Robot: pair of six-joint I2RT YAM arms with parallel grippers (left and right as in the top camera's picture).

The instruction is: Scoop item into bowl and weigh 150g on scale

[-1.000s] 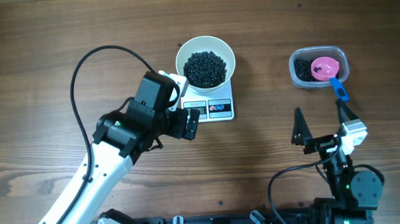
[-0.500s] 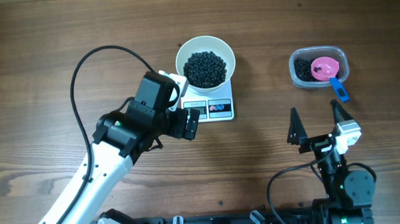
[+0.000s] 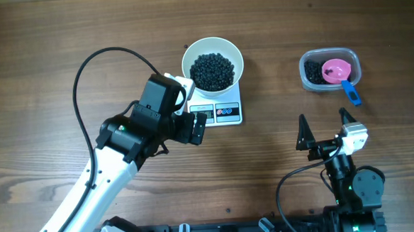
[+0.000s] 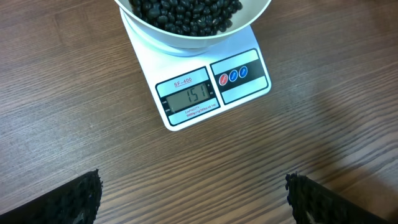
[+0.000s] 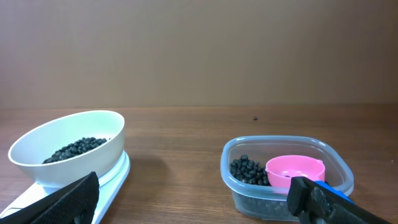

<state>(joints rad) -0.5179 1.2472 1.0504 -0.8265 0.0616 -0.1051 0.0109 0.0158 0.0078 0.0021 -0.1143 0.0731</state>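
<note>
Beans [image 3: 212, 71] fill the white bowl [image 3: 189, 56] sitting on the scale [image 3: 226, 113], whose display [image 4: 188, 98] reads 151. Left gripper [image 4: 193, 200] and right gripper [image 3: 323, 120] both stand spread wide, empty

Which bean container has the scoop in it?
The clear tub, with the pink scoop inside; the white bowl on the scale holds only beans.

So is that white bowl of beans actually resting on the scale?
Touching. The left wrist view shows the bowl sitting with its base directly on the scale, with no gap between them.
</note>
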